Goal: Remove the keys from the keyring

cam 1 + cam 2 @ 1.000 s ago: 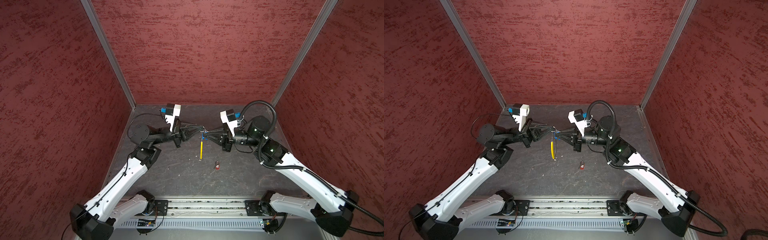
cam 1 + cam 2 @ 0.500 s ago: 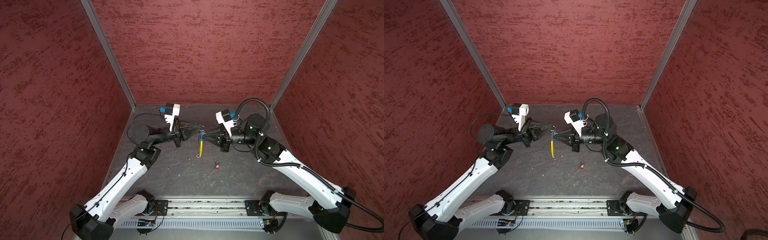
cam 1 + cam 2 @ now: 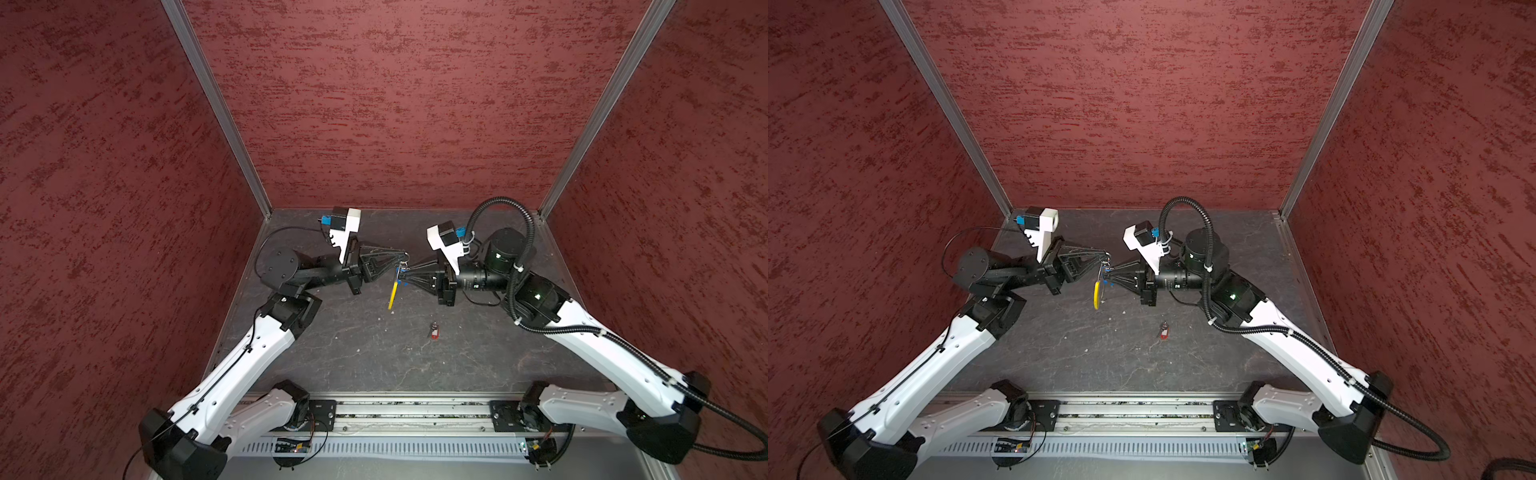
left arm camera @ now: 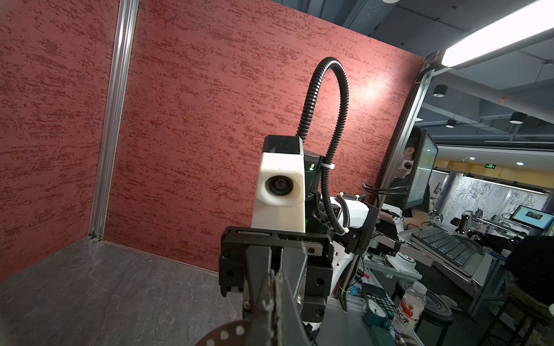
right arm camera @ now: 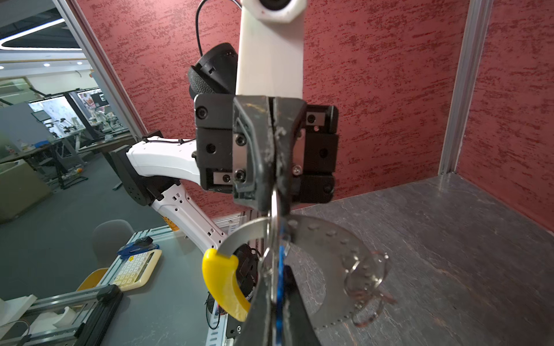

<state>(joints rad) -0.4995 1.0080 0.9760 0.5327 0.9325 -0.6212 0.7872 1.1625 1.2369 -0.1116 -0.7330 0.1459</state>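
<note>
In both top views my two grippers meet tip to tip above the middle of the table. The left gripper (image 3: 402, 254) (image 3: 1106, 255) is shut on a silver ring of the keyring (image 5: 274, 209), whose curved yellow section (image 3: 392, 297) (image 5: 223, 281) hangs below. My right gripper (image 3: 406, 275) (image 5: 277, 260) is closed on the blue-tagged key (image 5: 281, 284), which is still among the rings. The red-tagged key (image 3: 434, 332) (image 3: 1164, 331) lies alone on the table. A perforated silver disc (image 5: 323, 263) hangs from the ring. In the left wrist view my left gripper (image 4: 275, 274) stands shut.
The dark slate table (image 3: 374, 353) is boxed in by red walls at the back and both sides. An aluminium rail (image 3: 407, 411) with the arm bases runs along the front. The red-tagged key lies a little in front of the right gripper.
My right arm has edged left and its gripper tip sits slightly lower, just under the left gripper's tip. The hanging yellow section has swung a little to the left. The left arm has held still.
</note>
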